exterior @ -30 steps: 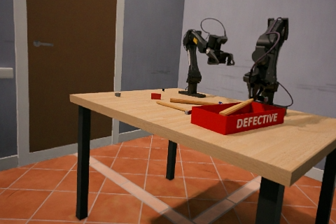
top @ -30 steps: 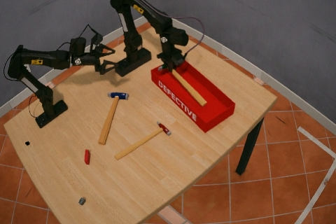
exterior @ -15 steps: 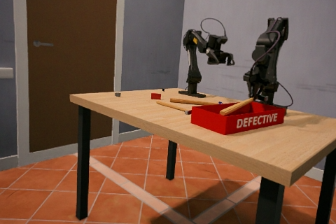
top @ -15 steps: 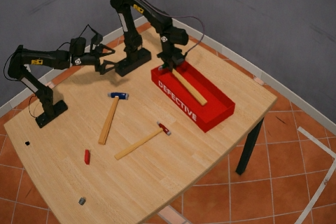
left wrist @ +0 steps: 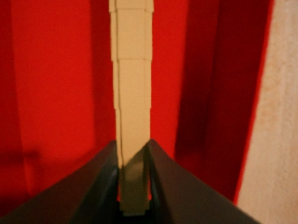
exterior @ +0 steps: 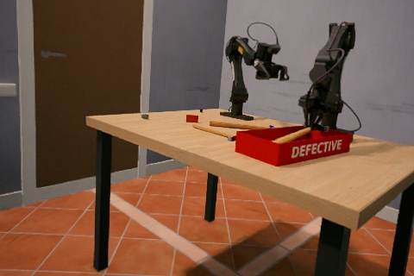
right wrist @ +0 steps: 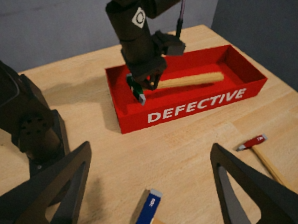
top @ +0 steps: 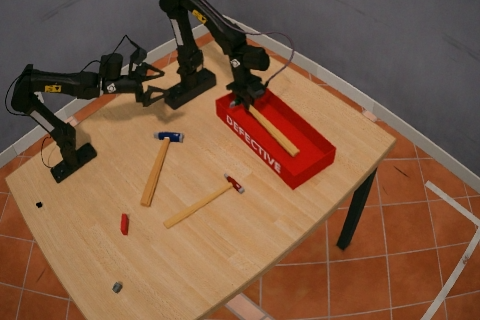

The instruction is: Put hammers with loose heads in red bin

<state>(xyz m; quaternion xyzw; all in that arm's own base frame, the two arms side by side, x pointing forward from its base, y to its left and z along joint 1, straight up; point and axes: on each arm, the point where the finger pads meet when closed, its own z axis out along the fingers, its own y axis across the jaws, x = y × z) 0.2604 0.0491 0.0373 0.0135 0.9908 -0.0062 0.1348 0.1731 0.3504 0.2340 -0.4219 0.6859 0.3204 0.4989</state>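
- While the left gripper (top: pixel 245 104) (exterior: pixel 316 127) (left wrist: pixel 134 148) (right wrist: pixel 152 87) is reaching into the red bin (top: pixel 312 172) (exterior: pixel 259 148) (left wrist: pixel 50 100) (right wrist: pixel 135 120), its fingers are gripping the green-headed hammer (top: pixel 274 131) (exterior: pixel 294 135) (left wrist: pixel 132 85) (right wrist: pixel 192 81) by the handle.
- That hammer is tilting, its handle sloping down into the bin away from the gripper.
- The right gripper (top: pixel 165 83) (exterior: pixel 284 74) (right wrist: pixel 151 147) is hovering well apart from the bin, fingers spread wide and holding nothing.
- The red-headed hammer (top: pixel 200 204) (exterior: pixel 213 131) (right wrist: pixel 267 162) is lying on the table (top: pixel 240 230) (exterior: pixel 172 134) (right wrist: pixel 185 155) outside the bin, head towards it.
- The blue-headed hammer (top: pixel 157 170) (exterior: pixel 233 125) (right wrist: pixel 149 206) is also lying outside, farther from the bin.
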